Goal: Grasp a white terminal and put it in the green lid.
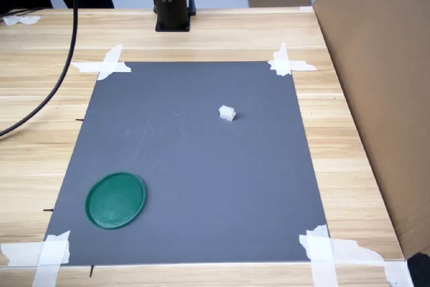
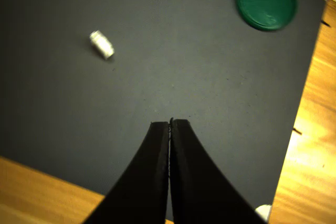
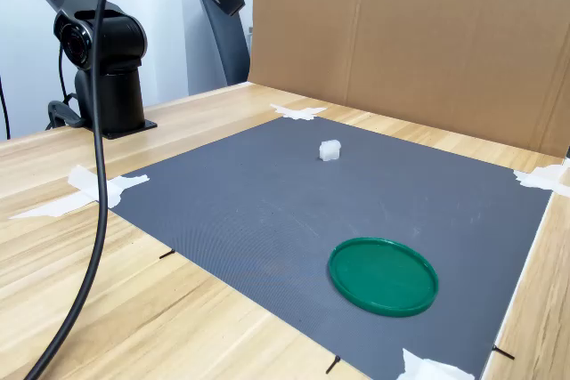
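The gripper [image 2: 170, 124] hangs high over the mat [image 2: 173, 66], fingers pressed together, holding nothing. The terminal [image 1: 227, 113] lies well apart from it, alone mid-mat; the lid [image 1: 115, 199] sits empty near a mat corner. The terminal looks light, rigid and smooth, likely to skid; pinching its flat opposite sides seems the surest hold.

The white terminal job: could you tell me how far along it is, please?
Nothing looks done yet. The white terminal lies loose on the grey mat, well apart from the green lid, which holds nothing. The gripper is shut and empty, raised above the mat. Opening, grasping, carrying and placing all remain.
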Robot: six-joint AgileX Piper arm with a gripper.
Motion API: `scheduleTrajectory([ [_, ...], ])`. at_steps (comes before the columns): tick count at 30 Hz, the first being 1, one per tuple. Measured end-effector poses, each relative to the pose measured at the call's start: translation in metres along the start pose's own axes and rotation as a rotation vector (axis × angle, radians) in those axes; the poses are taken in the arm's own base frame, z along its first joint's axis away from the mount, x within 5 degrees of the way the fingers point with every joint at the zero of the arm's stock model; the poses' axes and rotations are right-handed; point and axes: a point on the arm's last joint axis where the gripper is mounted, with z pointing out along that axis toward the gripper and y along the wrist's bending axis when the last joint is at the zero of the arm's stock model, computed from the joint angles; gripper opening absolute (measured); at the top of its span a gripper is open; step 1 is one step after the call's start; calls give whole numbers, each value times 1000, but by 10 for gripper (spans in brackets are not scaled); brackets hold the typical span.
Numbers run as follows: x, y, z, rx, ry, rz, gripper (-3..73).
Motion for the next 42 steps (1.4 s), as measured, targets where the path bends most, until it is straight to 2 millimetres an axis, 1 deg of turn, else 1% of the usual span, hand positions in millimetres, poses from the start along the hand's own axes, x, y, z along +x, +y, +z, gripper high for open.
scheduleTrajectory([
  [1, -11, -1, 3, -37, 46, -83, -28],
  [2, -17, 0, 5, -66, 65, -137, -28],
  [4, -25, 2, 8, -128, 109, -218, -28],
  [5, -32, 4, 11, -197, 138, -292, -28],
  [8, -44, 9, 17, -346, 216, -412, -23],
  [10, -51, 8, 18, -370, 242, -427, -6],
  [13, -57, 6, 20, -389, 283, -429, 48],
  [14, -60, 5, 22, -392, 301, -419, 86],
  [15, -63, 3, 24, -392, 331, -411, 162],
  [16, -64, 2, 26, -392, 344, -407, 182],
  [19, -71, -2, 32, -366, 372, -398, 362],
  [20, -78, -7, 42, -345, 403, -404, 584],
  [21, -79, -7, 45, -344, 409, -405, 631],
  [23, -82, -8, 49, -347, 416, -406, 669],
  [25, -89, -9, 56, -363, 411, -425, 698],
  [29, -94, -10, 55, -365, 389, -470, 703],
  [33, -95, -9, 59, -391, 369, -517, 703],
  [35, -95, -7, 65, -412, 377, -526, 701],
  [37, -93, -7, 76, -429, 404, -525, 692],
  [42, -91, -5, 90, -441, 440, -514, 685],
])
